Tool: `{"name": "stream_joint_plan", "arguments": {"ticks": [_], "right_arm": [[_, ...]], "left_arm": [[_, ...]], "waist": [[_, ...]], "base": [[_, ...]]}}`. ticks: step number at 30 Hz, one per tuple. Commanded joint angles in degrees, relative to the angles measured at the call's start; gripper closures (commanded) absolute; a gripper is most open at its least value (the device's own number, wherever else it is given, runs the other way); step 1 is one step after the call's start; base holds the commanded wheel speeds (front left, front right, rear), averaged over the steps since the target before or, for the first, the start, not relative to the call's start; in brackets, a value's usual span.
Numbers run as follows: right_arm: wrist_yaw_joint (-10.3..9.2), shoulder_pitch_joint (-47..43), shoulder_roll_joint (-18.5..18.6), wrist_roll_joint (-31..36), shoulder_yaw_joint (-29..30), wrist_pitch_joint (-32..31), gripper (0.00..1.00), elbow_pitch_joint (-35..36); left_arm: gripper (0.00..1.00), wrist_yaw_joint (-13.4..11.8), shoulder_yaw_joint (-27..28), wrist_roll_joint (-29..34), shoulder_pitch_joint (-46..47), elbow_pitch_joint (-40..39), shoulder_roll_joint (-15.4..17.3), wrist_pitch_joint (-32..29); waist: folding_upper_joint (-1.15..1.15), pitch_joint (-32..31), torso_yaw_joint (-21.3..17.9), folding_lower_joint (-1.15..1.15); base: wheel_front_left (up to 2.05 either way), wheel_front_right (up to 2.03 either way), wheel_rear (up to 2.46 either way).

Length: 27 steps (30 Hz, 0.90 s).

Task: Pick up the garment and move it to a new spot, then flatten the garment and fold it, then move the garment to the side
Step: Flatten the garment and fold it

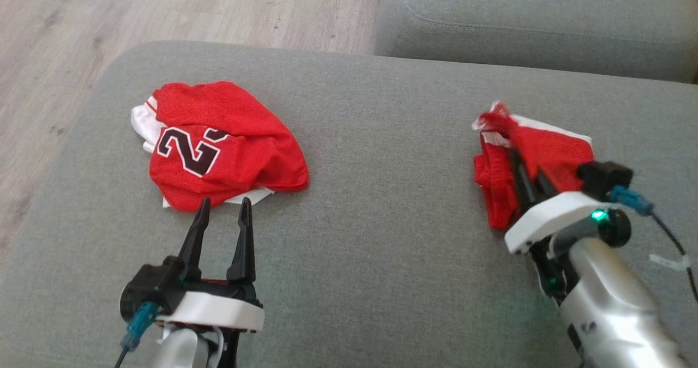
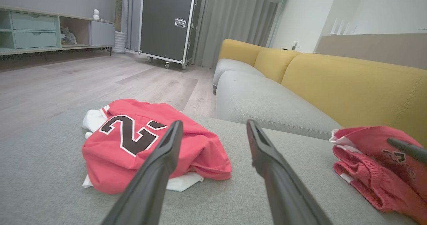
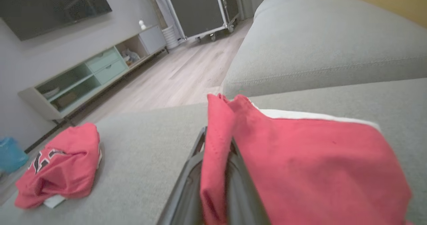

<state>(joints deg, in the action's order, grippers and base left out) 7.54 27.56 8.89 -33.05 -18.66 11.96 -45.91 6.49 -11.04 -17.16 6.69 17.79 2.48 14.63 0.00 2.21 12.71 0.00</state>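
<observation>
the right claw point(image 1: 524, 166) is clamped on the crumpled red, white-trimmed cloth garment point(image 1: 551, 150) at 3 o'clock on the grey fabric sofa cushion point(image 1: 381, 193), so lift it fully clear before carrying, the left claw point(image 1: 224, 201) idle with fingers apart.

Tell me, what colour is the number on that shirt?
The number is black, outlined white; head view.

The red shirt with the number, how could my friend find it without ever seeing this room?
Look at the wide grey cushion before the robot and go to its left end. The crumpled red shirt lies there, just beyond the open left gripper. Unlike the red garment pinched in the right gripper, it shows a big black number edged in white.
</observation>
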Motion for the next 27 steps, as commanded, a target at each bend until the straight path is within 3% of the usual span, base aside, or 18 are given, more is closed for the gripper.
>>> {"name": "stream_joint_plan", "arguments": {"ticks": [1, 7, 8, 9, 10, 19, 23, 27], "right_arm": [[-0.05, 0.37, 0.86, -0.69, -3.76, -0.19, 1.0, 1.21], [-0.05, -0.31, 2.44, -3.4, -12.76, -1.83, 1.0, 0.48], [-0.05, -0.16, 2.91, -3.3, -14.51, -2.27, 0.88, 0.22], [-0.05, -0.16, 2.91, -3.3, -14.51, -2.27, 0.88, 0.22], [-0.05, 0.35, 3.56, -2.83, -17.23, -2.56, 0.0, -0.72], [-0.05, 2.55, 4.31, -5.68, -18.83, 1.26, 0.0, 0.91], [-0.05, 2.4, 5.26, -8.28, -14.13, 2.7, 0.0, 5.35], [-0.05, 1.27, 6.89, -4.92, -7.4, 2.99, 0.0, 11.03]], "left_arm": [[0.0, -0.08, 2.12, 0.12, 1.12, -1.66, 0.4, 0.37], [0.0, -0.07, 2.41, -0.36, 0.81, -1.78, 0.4, 0.37], [0.0, -0.09, 2.36, -0.43, 0.83, -1.77, 0.4, 0.37], [0.0, -0.09, 2.36, -0.43, 0.83, -1.77, 0.4, 0.37], [0.0, -0.16, 2.35, -0.5, 0.93, -1.71, 0.4, 0.37], [0.0, -0.34, 2.99, -0.63, 1.33, -2.62, 0.4, 0.37], [0.0, -0.47, 3.91, -0.55, 1.62, -4.0, 0.4, 0.37], [0.0, -0.67, 5.12, -0.57, 1.79, -5.63, 0.4, 0.37]], "waist": [[0.0, -0.09, 0.21, 0.0], [0.0, -0.08, -0.38, 0.0], [0.0, -0.07, -0.67, 0.0], [0.0, -0.07, -0.67, 0.0], [0.0, -0.16, -1.36, 0.0], [0.0, -0.79, -5.69, 0.0], [0.0, -1.27, -8.55, 0.0], [0.0, -1.22, -11.61, 0.0]], "base": [[0.0, 0.0, 0.0], [0.0, 0.0, 0.0], [0.0, 0.0, 0.0], [0.0, 0.0, 0.0], [0.0, 0.0, 0.0], [0.0, 0.0, 0.0], [0.0, 0.0, 0.0], [0.0, 0.0, 0.0]]}}
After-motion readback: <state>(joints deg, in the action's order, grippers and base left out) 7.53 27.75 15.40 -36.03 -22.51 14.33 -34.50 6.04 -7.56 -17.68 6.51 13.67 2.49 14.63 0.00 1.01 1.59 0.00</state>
